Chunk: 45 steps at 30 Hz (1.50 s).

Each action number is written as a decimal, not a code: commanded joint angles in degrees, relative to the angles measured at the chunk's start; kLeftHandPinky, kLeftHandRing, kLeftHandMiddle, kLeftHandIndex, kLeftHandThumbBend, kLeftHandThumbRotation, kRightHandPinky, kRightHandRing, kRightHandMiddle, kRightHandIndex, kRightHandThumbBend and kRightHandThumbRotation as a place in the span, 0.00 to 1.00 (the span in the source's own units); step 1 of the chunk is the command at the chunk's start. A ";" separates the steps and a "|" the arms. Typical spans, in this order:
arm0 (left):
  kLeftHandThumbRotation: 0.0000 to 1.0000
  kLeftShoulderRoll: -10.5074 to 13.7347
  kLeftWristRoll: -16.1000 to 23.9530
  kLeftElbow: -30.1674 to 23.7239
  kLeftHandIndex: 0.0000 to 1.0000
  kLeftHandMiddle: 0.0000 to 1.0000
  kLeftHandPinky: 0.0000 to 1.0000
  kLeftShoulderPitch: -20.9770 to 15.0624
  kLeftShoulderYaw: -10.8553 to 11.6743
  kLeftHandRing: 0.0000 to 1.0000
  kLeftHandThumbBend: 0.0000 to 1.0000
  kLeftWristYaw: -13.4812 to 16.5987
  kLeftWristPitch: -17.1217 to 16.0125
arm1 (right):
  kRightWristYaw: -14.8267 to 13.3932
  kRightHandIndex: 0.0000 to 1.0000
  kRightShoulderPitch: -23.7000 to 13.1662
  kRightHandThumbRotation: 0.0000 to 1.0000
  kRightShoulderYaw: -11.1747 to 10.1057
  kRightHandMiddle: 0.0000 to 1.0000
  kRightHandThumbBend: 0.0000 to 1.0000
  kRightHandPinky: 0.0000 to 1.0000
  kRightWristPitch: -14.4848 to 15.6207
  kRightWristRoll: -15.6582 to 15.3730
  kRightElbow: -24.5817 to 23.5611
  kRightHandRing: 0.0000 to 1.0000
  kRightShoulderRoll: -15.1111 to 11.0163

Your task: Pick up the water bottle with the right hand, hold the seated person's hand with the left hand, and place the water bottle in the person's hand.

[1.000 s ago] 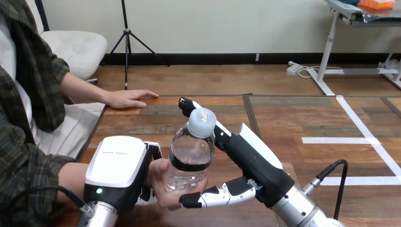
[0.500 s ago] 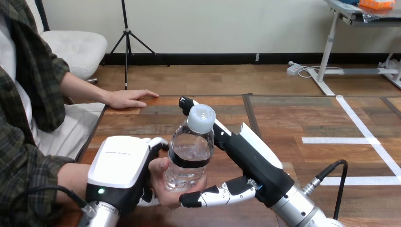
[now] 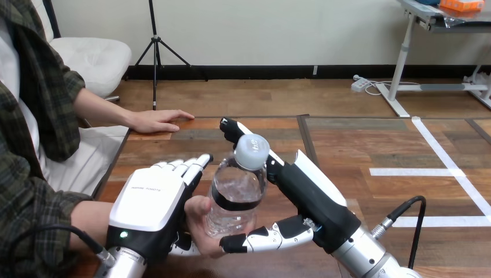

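- The left hand [image 3: 145, 205], nearest the camera, has just straightened its fingers [image 3: 188, 168]. A second ago they were curled down over the person's hand [image 3: 200, 230]. Now it lies open, just beside and partly over that hand, gripping nothing.
- The water bottle [image 3: 234, 194] sits in the person's palm, just right of the left hand. The person's thumb lies against its side. It leans more than before, cap tipped toward the right hand [image 3: 304, 194].
- The right hand is spread. Its fingers run straight up behind the bottle and its thumb [image 3: 257, 238] stretches low in front, neither curled round it.
- My reading: the handover is nearly done. With both hands slack, the person's palm probably carries the weight, and the leaning bottle could tip onto the right fingers.
- Room: bare table [image 3: 359, 150] lies right of and beyond the right hand, a free way back. The table's left edge is close beside the left hand.
- Far beyond the left hand, the person's other hand [image 3: 155, 120] rests flat at the far edge, well apart.
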 commanded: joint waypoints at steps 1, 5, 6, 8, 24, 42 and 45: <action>0.20 1.15 -2.01 -0.73 1.00 1.00 0.92 -2.16 0.41 1.00 1.00 -0.25 -2.45 | -1.81 1.00 -1.03 0.30 -1.09 1.00 0.82 1.00 0.60 1.39 -2.19 1.00 0.97; 0.21 1.41 -3.18 -0.76 1.00 1.00 0.93 -2.12 0.43 1.00 1.00 -0.59 -3.33 | -2.72 1.00 -0.68 0.34 -1.46 1.00 0.81 1.00 0.55 1.92 -2.24 1.00 1.60; 0.21 1.48 -3.36 -0.77 1.00 1.00 0.93 -2.11 0.43 1.00 1.00 -0.65 -3.46 | -2.91 1.00 -0.61 0.35 -1.50 1.00 0.80 1.00 0.55 2.01 -2.26 1.00 1.72; 0.21 1.56 -3.87 -0.72 1.00 1.00 0.93 -2.10 0.45 1.00 1.00 -0.59 -3.96 | -3.40 1.00 -0.37 0.37 -1.70 1.00 0.79 1.00 0.64 2.48 -2.32 1.00 2.12; 0.24 1.87 -7.30 0.14 1.00 1.00 0.93 -2.04 0.98 1.00 0.97 0.56 -7.83 | -9.53 0.99 0.44 0.45 -3.75 1.00 0.70 0.98 -3.00 4.00 -0.16 1.00 6.13; 0.38 0.35 -19.63 8.15 0.99 0.99 0.88 -3.22 2.57 0.95 0.77 5.55 -25.34 | -13.75 0.96 -0.83 0.54 -6.24 0.98 0.58 0.94 -7.86 4.71 3.67 0.97 9.07; 0.45 -0.28 -21.49 9.33 1.00 1.00 0.88 -3.16 2.80 0.95 0.70 5.65 -27.50 | -14.15 0.95 -0.93 0.56 -6.44 0.97 0.56 0.93 -8.37 4.59 4.00 0.97 9.16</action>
